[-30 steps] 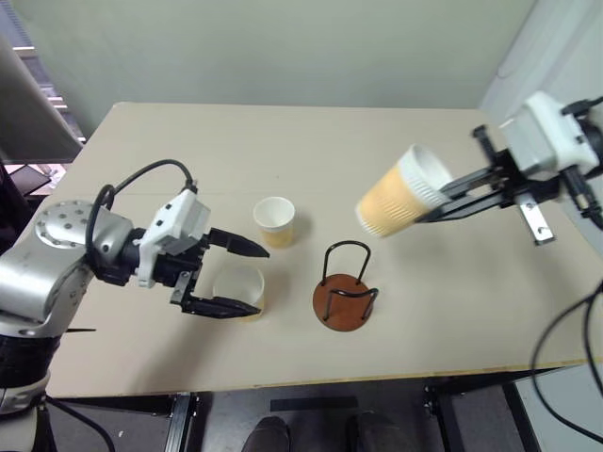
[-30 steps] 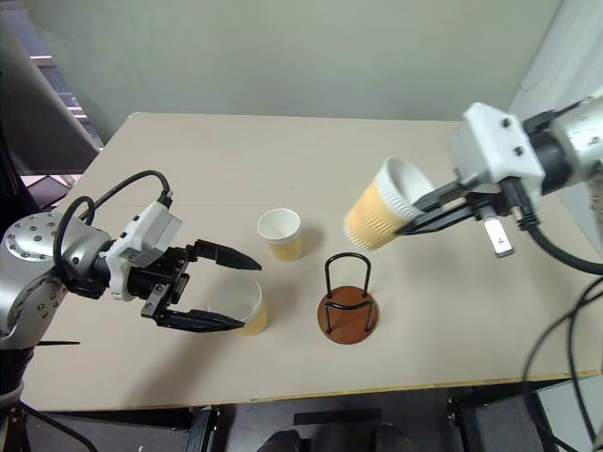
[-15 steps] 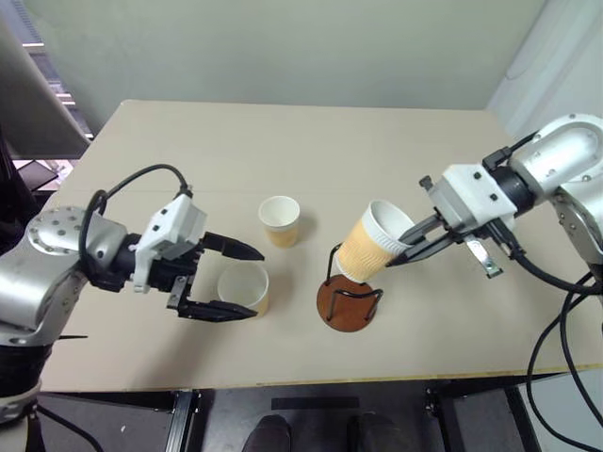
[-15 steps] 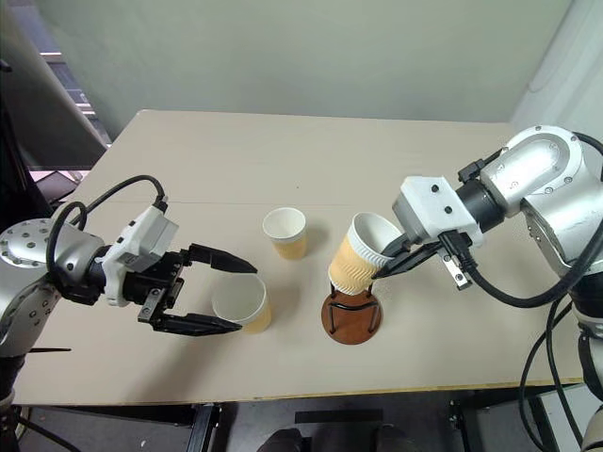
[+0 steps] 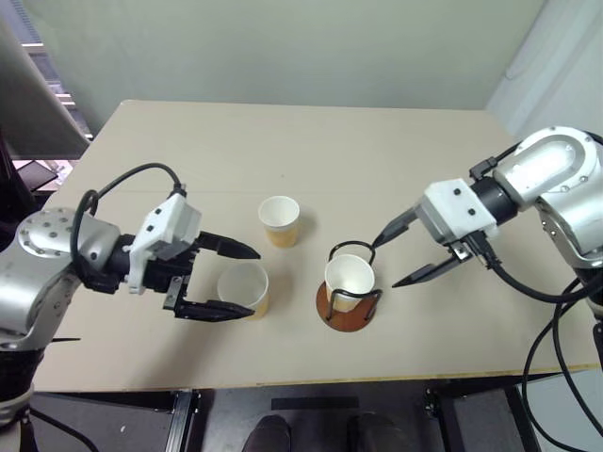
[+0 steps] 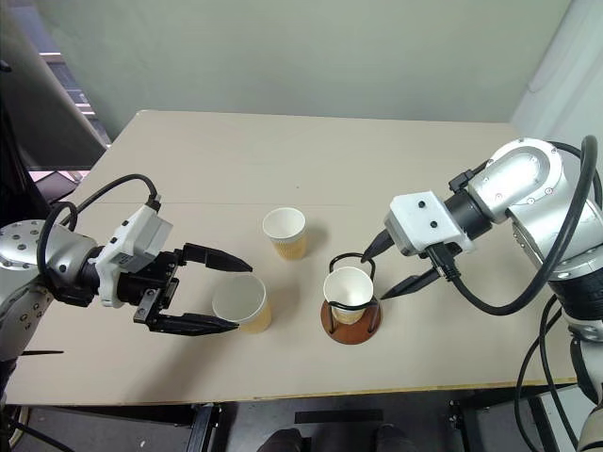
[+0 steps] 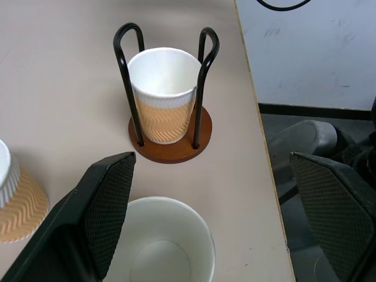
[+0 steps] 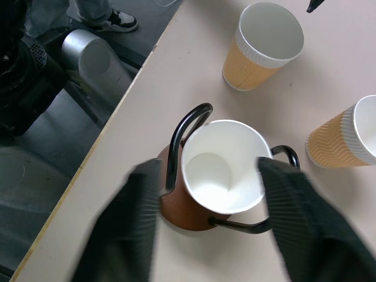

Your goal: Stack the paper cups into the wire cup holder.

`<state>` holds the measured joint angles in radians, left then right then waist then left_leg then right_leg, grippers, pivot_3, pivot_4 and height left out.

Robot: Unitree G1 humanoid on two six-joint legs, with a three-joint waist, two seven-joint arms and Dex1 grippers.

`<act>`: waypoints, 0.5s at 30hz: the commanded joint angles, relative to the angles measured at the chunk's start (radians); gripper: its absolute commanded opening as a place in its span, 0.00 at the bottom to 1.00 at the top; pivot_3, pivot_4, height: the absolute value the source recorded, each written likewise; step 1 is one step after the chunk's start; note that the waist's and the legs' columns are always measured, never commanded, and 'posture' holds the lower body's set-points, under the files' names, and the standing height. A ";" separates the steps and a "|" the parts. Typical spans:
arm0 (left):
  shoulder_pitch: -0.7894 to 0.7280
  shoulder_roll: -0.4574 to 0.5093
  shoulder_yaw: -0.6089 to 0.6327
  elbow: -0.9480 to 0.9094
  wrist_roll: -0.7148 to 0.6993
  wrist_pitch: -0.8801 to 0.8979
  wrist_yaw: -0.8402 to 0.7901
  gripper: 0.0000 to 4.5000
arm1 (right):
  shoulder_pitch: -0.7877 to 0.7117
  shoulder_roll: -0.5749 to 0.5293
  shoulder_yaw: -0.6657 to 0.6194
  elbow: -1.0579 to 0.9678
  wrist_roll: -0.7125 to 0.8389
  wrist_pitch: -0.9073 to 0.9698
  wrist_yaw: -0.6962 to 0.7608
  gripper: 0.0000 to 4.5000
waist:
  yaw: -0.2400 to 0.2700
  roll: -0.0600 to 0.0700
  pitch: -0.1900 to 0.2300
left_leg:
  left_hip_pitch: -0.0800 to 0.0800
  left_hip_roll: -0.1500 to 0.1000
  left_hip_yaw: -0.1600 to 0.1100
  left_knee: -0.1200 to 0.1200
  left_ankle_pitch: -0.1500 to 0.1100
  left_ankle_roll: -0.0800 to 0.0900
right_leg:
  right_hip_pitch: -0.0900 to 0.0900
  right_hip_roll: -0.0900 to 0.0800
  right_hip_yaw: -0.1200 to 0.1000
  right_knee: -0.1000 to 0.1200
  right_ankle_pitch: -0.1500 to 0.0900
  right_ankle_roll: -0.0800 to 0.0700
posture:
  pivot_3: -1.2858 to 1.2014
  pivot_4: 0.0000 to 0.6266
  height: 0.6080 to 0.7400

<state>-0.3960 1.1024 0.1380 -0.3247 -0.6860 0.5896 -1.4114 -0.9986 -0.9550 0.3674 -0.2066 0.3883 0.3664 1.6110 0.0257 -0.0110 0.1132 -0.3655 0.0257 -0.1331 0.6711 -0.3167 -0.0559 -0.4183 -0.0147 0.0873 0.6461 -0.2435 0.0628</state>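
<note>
Left eye view showed that one of the three paper cups (image 5: 349,281) already stood upright inside the wire cup holder (image 5: 347,303), so I judged the task about one third done; two cups were left on the table (image 5: 188,141). The right gripper (image 5: 398,252) was just beside the holder, its two black fingers spread apart to the right of that cup and not touching it, so it held nothing. The near cup (image 5: 243,288) stood upright below the wide open fingers of the left gripper (image 5: 231,281), which were above it and not closed on it, as far as I could see; probably this cup was the next one to go. The far cup (image 5: 278,221) stood alone, a little behind, near the holder. The cups were tan with a wavy pattern outside, white inside, with a white rolled rim. The holder was a round reddish-brown disc with thin black wire loops rising beside the cup, and it stood near the front edge of the table
</note>
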 commanded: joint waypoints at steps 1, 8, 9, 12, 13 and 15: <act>-0.040 0.028 0.024 0.039 0.031 -0.040 -0.009 1.00 | 0.012 -0.018 -0.070 -0.006 0.003 0.040 -0.018 0.95 | 0.001 0.000 0.000 | 0.000 0.000 0.000 0.000 0.000 0.000 | 0.000 0.000 0.000 0.000 0.000 0.000 | 0.52 0.24 1.00; -0.148 0.076 -0.054 0.226 0.177 -0.136 -0.058 1.00 | 0.210 -0.095 -0.414 -0.001 0.273 0.248 -0.055 0.99 | 0.013 0.000 0.000 | 0.000 -0.001 0.000 0.000 0.000 0.000 | 0.000 -0.002 0.000 -0.001 0.000 -0.001 | 0.52 0.24 1.00; -0.155 0.085 -0.076 0.247 0.207 -0.151 -0.067 1.00 | 0.250 -0.104 -0.486 -0.016 0.329 0.283 -0.066 0.99 | 0.012 0.000 0.000 | -0.001 -0.002 -0.001 -0.001 0.000 0.000 | 0.000 -0.002 0.000 -0.001 0.000 -0.001 | 0.52 0.24 1.00; -0.175 0.080 -0.130 0.292 0.267 -0.184 -0.085 1.00 | 0.332 -0.116 -0.616 -0.082 0.427 0.358 -0.127 0.99 | 0.012 0.000 0.000 | 0.000 -0.002 0.000 -0.002 0.000 -0.001 | 0.000 -0.002 0.000 -0.002 -0.001 -0.002 | 0.52 0.24 1.00; -0.182 0.069 -0.148 0.303 0.282 -0.194 -0.089 1.00 | 0.353 -0.119 -0.633 -0.106 0.435 0.367 -0.146 0.99 | 0.011 0.000 0.000 | 0.000 -0.002 0.000 -0.002 0.000 -0.001 | 0.000 -0.002 0.000 -0.001 -0.001 -0.002 | 0.52 0.24 1.00; -0.208 0.044 -0.190 0.322 0.311 -0.205 -0.095 1.00 | 0.392 -0.121 -0.655 -0.149 0.451 0.379 -0.180 0.99 | 0.010 0.000 0.000 | 0.000 -0.002 0.000 -0.003 0.001 -0.001 | 0.000 -0.002 0.000 -0.001 -0.001 -0.002 | 0.52 0.24 1.00</act>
<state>-0.5763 1.1481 -0.0421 -0.0069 -0.3955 0.4063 -1.4949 -0.6113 -1.0646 -0.2391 -0.3065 0.8038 0.7314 1.4612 0.0361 -0.0111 0.1133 -0.3649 0.0239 -0.1332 0.6686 -0.3161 -0.0571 -0.4186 -0.0167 0.0874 0.6453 -0.2447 0.0609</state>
